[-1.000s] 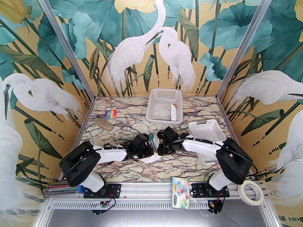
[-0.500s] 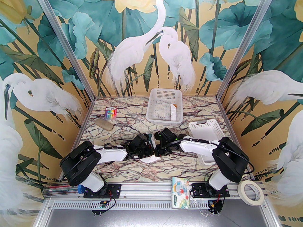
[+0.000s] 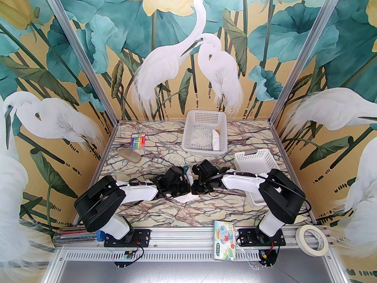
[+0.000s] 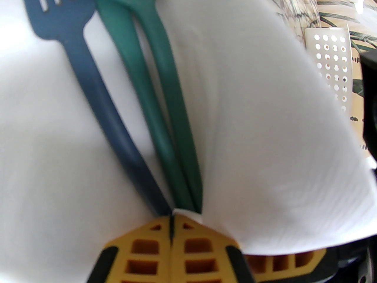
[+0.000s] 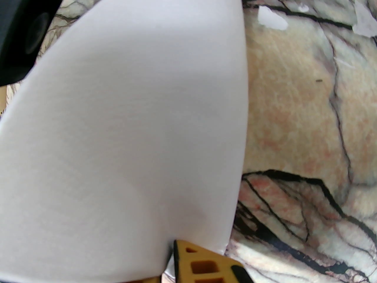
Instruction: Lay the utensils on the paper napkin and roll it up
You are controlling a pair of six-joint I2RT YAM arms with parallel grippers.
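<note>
The three utensils point to 12 o'clock from the shut left claw (image 4: 170, 228); the right claw (image 5: 170, 252) pinches the napkin (image 4: 265, 128) at 3 o'clock

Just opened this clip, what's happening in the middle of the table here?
The three utensils lie side by side on the paper napkin. The left pincer is shut at their handle ends, while the right pincer grips the napkin's edge, lifted and curled up beside the spoon. The roll is only started; the utensils are not yet covered.
</note>
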